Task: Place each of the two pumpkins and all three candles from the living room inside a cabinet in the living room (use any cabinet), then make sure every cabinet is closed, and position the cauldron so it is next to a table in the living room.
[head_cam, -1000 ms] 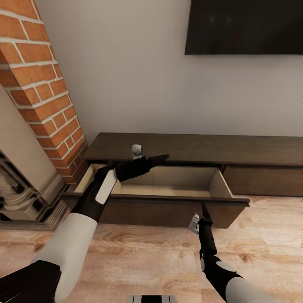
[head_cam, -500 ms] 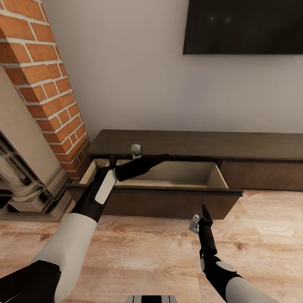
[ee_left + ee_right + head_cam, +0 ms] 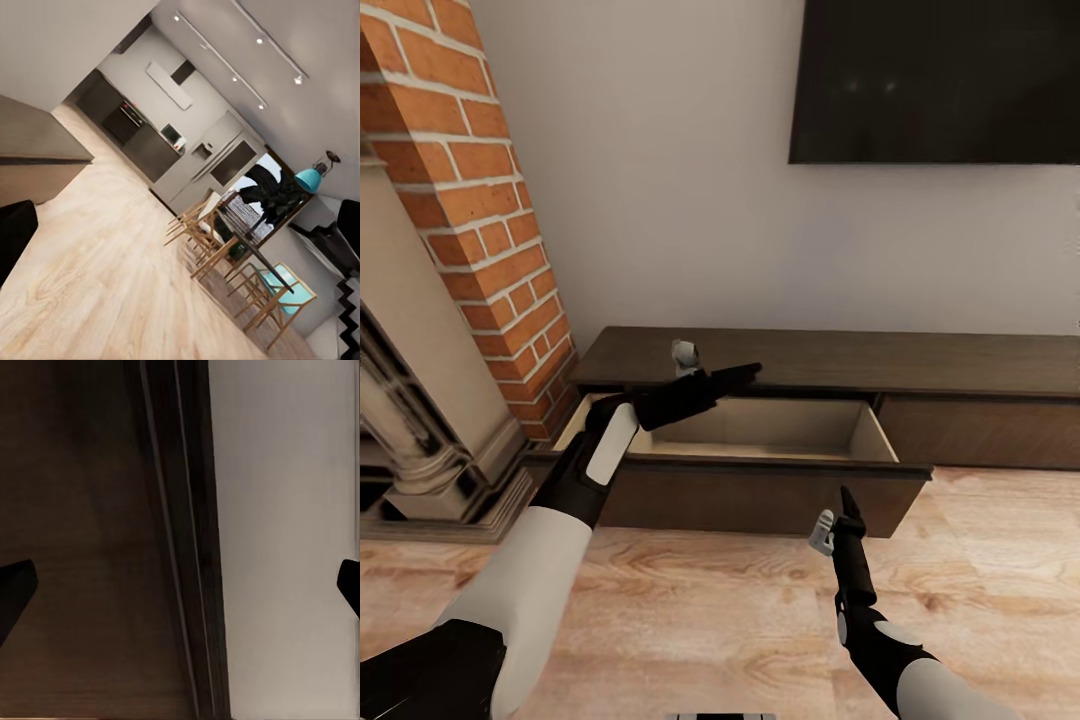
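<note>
Brown wood makes the long cabinet (image 3: 830, 400), whose big drawer (image 3: 760, 470) is pulled out just ahead of both grippers. A brick chimney (image 3: 470, 210) stands beside it and a black TV (image 3: 935, 80) hangs above. The left gripper (image 3: 745, 374) reaches over the drawer; I cannot tell if its fingers are apart. The right gripper (image 3: 847, 503) points at the drawer front, and its wrist view shows the fingertips (image 3: 15, 592) spread wide. The left wrist view looks away at a far kitchen (image 3: 142, 135) and dining chairs (image 3: 225, 247).

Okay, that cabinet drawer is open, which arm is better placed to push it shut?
Probably the right. The right gripper points at the drawer front of the cabinet from just outside it, while the left gripper reaches over the open drawer, behind that front.
</note>
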{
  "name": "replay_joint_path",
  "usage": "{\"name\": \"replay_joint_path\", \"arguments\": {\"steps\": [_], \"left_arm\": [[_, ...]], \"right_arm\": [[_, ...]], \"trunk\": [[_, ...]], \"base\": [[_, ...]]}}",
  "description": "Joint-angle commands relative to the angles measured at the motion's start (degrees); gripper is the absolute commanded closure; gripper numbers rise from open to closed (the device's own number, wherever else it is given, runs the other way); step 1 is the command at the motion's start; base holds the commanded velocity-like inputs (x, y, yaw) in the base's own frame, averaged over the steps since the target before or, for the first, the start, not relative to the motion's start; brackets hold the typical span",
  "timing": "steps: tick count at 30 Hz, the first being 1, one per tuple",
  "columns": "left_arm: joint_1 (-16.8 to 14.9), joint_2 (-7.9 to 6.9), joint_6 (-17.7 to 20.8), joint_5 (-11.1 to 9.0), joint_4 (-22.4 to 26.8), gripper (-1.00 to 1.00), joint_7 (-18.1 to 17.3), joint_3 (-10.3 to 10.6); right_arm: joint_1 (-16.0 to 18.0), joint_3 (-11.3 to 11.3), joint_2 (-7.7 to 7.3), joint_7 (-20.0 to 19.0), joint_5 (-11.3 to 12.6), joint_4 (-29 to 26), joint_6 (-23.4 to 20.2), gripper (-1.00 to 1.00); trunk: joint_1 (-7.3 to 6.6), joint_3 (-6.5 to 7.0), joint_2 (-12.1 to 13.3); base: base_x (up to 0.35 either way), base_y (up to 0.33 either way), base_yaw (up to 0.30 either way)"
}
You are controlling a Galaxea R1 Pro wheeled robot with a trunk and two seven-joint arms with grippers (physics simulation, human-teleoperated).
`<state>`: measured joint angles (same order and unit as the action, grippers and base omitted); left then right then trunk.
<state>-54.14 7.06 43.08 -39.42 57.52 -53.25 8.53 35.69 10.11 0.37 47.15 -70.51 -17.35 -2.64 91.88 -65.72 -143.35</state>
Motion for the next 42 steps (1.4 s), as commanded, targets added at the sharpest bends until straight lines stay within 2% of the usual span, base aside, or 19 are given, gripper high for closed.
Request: {"name": "replay_joint_path", "arguments": {"steps": [1,3,5,6,7,10,12,14,17,19,23,28,30,32,34,36,38,42], "left_arm": [[0.00,0.03,-0.01,0.03,-0.02,-1.00,0.11,0.00],[0.00,0.04,0.02,0.07,-0.03,-1.00,0.21,0.04],[0.00,0.11,0.05,0.17,-0.07,-1.00,0.34,0.12],[0.00,0.10,0.09,0.24,-0.14,-1.00,0.39,0.11],[0.00,0.07,0.13,0.25,-0.16,-1.00,0.39,0.11],[0.00,-0.12,0.43,0.43,-1.00,-1.00,0.58,0.29],[0.00,-0.19,0.49,0.48,-3.95,-1.00,1.90,1.24],[0.00,-0.29,0.44,0.54,-7.25,-1.00,4.63,2.12],[0.00,-0.37,0.24,0.56,-10.85,-1.00,7.70,2.86],[0.00,-0.44,0.07,0.57,-15.47,-1.00,9.58,3.25],[0.00,-0.52,0.00,0.64,-20.83,-1.00,10.38,3.45],[0.00,-0.83,-0.07,0.75,-24.48,-1.00,10.52,3.76],[0.00,-0.88,-0.16,0.80,-26.66,-1.00,10.53,5.30],[0.00,-0.89,-0.41,0.78,-28.08,-1.00,10.53,7.81],[0.00,-0.81,-1.42,0.72,-29.14,-1.00,10.54,12.13],[0.00,-0.63,-2.03,0.68,-29.50,-1.00,10.58,15.12],[0.00,-0.51,-2.36,0.66,-29.68,-1.00,10.61,17.88],[0.00,-0.63,-2.36,0.73,-29.69,-1.00,10.59,18.85]], "right_arm": [[0.00,-0.02,-0.27,-0.02,0.01,-0.06,0.00,-1.00],[0.00,-0.19,-0.75,-0.05,0.35,-0.11,0.14,-1.00],[0.00,-0.87,-1.05,-0.61,2.45,-0.15,0.62,-1.00],[0.00,-1.09,-1.16,-1.90,3.96,-0.26,0.73,-1.00],[0.00,-1.14,-1.22,-2.44,4.37,-0.37,0.75,-1.00],[0.00,-1.72,-2.78,-6.42,5.97,-2.22,0.79,-1.00],[0.00,-4.29,-3.83,-8.45,6.55,-2.66,0.79,-1.00],[0.00,-8.52,-4.33,-10.01,7.07,-2.80,0.83,-1.00],[0.00,-12.09,-4.67,-11.39,7.28,-2.85,0.86,-1.00],[0.00,-14.43,-4.80,-14.20,7.37,-2.90,0.88,-1.00],[0.00,-16.64,-5.11,-17.86,7.40,-3.19,0.79,-1.00],[0.00,-19.82,-5.52,-18.98,7.41,-3.31,0.72,-1.00],[0.00,-20.74,-5.65,-19.34,7.41,-3.39,0.71,-1.00],[0.00,-21.08,-5.84,-19.54,7.42,-3.76,0.71,-1.00],[0.00,-21.38,-6.32,-20.16,7.57,-4.77,0.71,-1.00],[0.00,-21.47,-6.51,-21.19,8.41,-5.41,0.68,-1.00],[0.00,-21.51,-6.75,-24.50,10.05,-5.76,0.61,-1.00],[0.00,-21.47,-7.02,-28.73,10.60,-6.05,0.63,-1.00]], "trunk": [[-0.02,0.23,0.02],[-0.07,0.67,0.05],[-0.12,1.11,0.07],[-0.15,1.34,0.09],[-0.18,1.56,0.10],[-0.64,2.14,0.91],[-1.08,2.50,1.72],[-1.52,2.86,2.52],[-2.18,3.39,3.72],[-2.62,3.75,4.52],[-3.50,4.47,6.13],[-4.59,5.37,8.13],[-5.03,5.73,8.94],[-5.47,6.09,9.74],[-5.91,6.45,10.54],[-6.35,6.81,11.34],[-6.79,7.16,12.14],[-7.67,7.88,13.75]], "base": [[0.000,0.000,0.000],[0.000,0.000,0.000],[0.000,0.000,0.000],[0.000,0.000,0.000],[0.000,0.000,0.000],[0.000,0.000,0.000],[0.000,0.000,0.000],[0.000,0.000,0.000],[0.000,0.000,0.000],[0.000,0.000,0.000],[0.000,0.000,0.000],[0.000,0.000,0.000],[0.000,0.000,0.000],[0.000,0.000,0.000],[0.000,0.000,0.000],[0.000,0.000,0.000],[0.000,0.000,0.000],[0.000,0.000,0.000]]}}
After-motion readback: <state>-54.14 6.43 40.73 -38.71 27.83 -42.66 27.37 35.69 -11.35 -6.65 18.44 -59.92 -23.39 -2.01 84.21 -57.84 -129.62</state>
